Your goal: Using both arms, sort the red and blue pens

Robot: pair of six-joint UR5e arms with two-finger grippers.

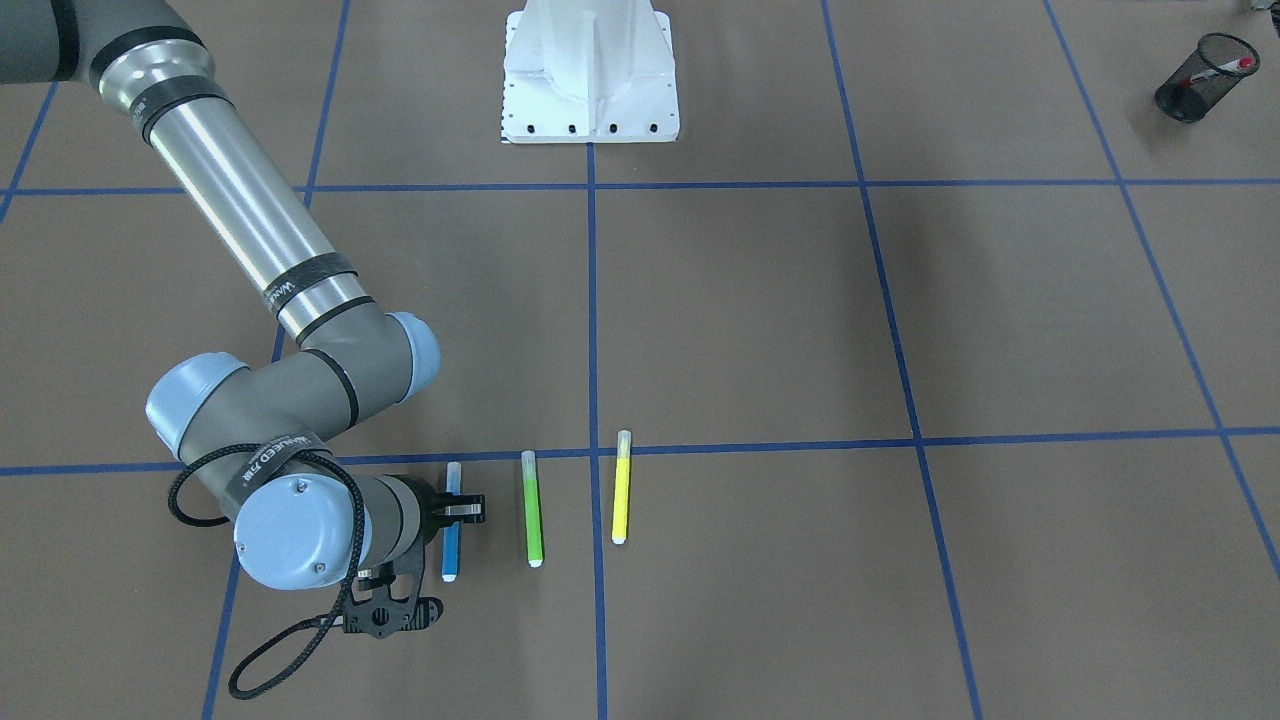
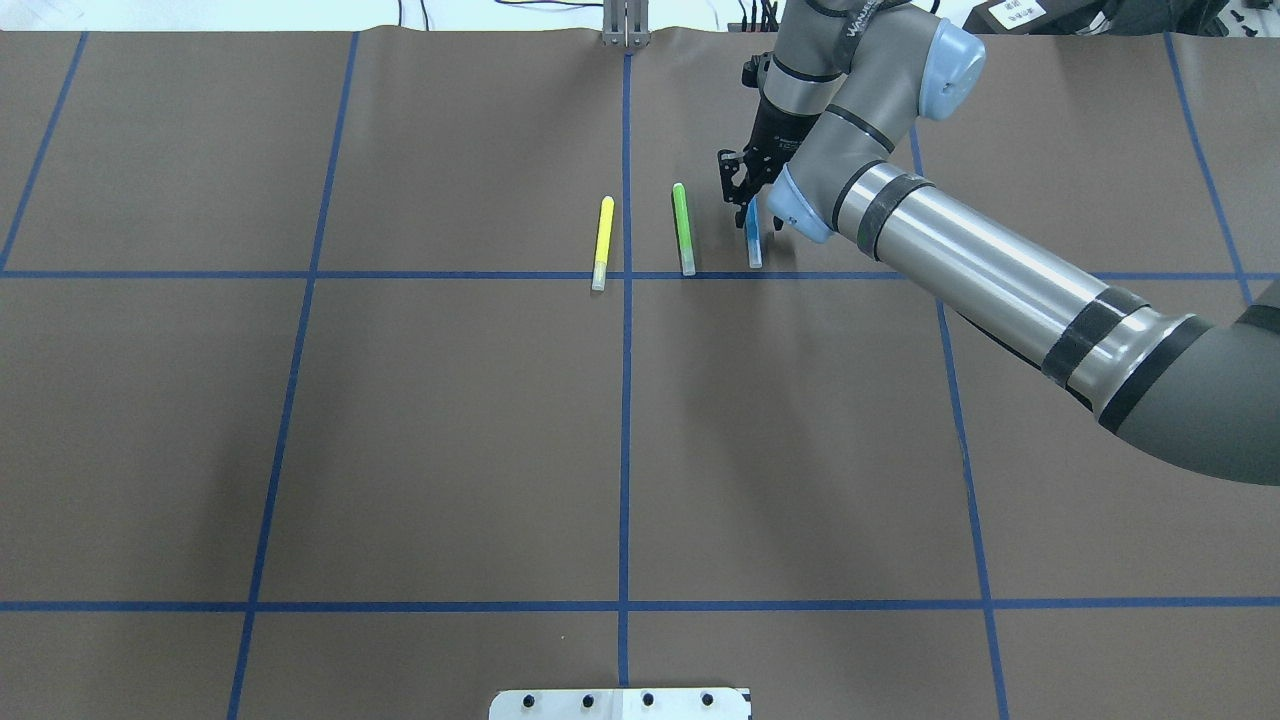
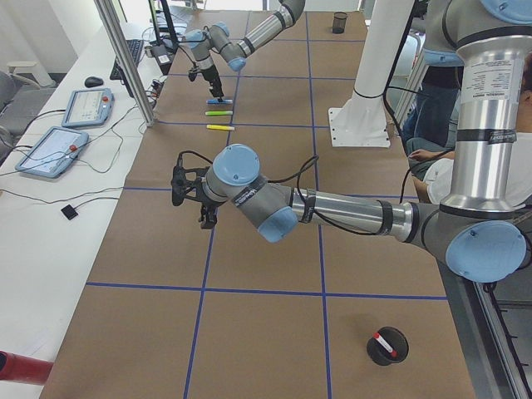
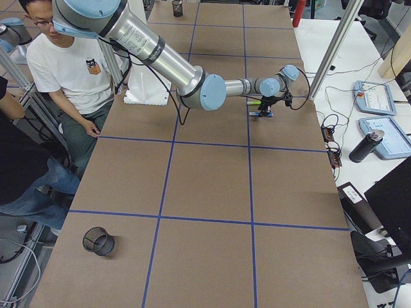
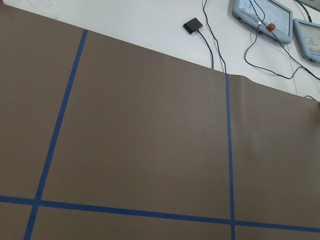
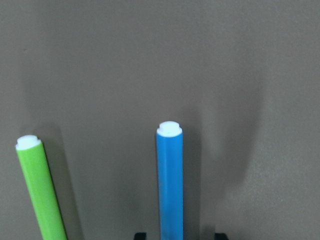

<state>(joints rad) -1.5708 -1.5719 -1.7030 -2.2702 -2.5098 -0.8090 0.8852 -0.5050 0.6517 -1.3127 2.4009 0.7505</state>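
Note:
The blue pen (image 1: 451, 535) lies flat on the brown table, leftmost in a row of three. My right gripper (image 1: 457, 509) is down over its middle and open. In the right wrist view the blue pen (image 6: 170, 180) runs up between the two black fingertips (image 6: 140, 235) with a gap on each side. From overhead, the right gripper (image 2: 750, 205) covers the far end of the blue pen (image 2: 754, 250). The red pen (image 1: 1226, 68) stands in a black mesh cup (image 1: 1192, 80) at the far corner. My left gripper (image 3: 204, 216) hangs above bare table; it is open.
A green pen (image 1: 532, 508) and a yellow pen (image 1: 621, 487) lie parallel beside the blue one. The white robot base (image 1: 590, 70) stands at the table's edge. A second mesh cup (image 4: 176, 8) stands at the far end. A seated person (image 4: 70, 64) is beside the table.

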